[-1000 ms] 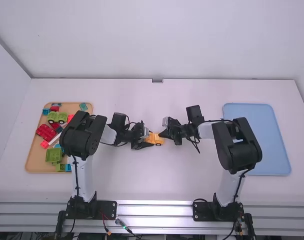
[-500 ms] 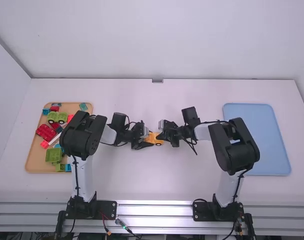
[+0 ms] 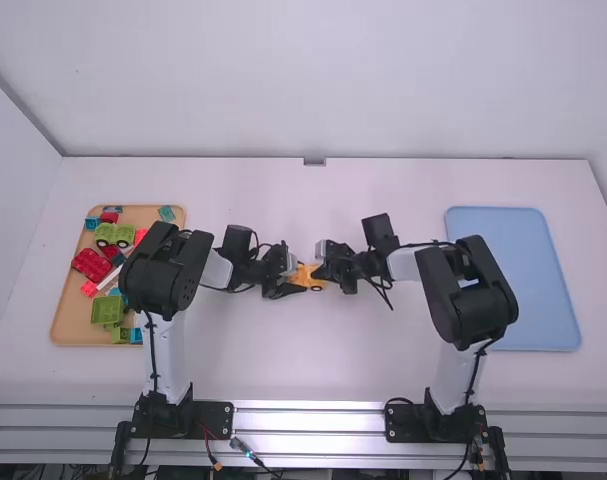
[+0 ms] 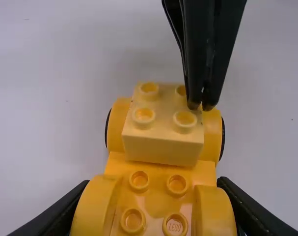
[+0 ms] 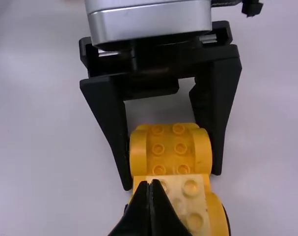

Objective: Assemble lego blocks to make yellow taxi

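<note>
Fingers of my left black two-finger tool (image 5: 171,180) stand astride the studded end of a yellow plastic wheeled car base (image 4: 153,201), gripping it by its rounded sides. I judge that hold is meant as a clamp, so the base cannot roll or twist under a push from above. It sits mid-worktop (image 3: 283,370), between my two arms, where both can get at it.

On the base's other end, over the wheels, rests a pale yellow square plastic block (image 4: 161,150) with four studs, likely the cab. My right black two-finger tool (image 4: 201,106) is narrow, its tips together with nothing between them, right at one edge of that block. I read this as pressing the block home; whether it is fully seated I can't tell. Pushing so near the edge could tip it, so the next press may want centring.

To the left, a tan rectangular tray (image 3: 68,327) holds spare pieces, among them a green wheeled car (image 3: 115,234) and a red studded block (image 3: 90,265). On the right lies a blue rectangular tray (image 3: 543,290), perhaps for the finished taxi.
</note>
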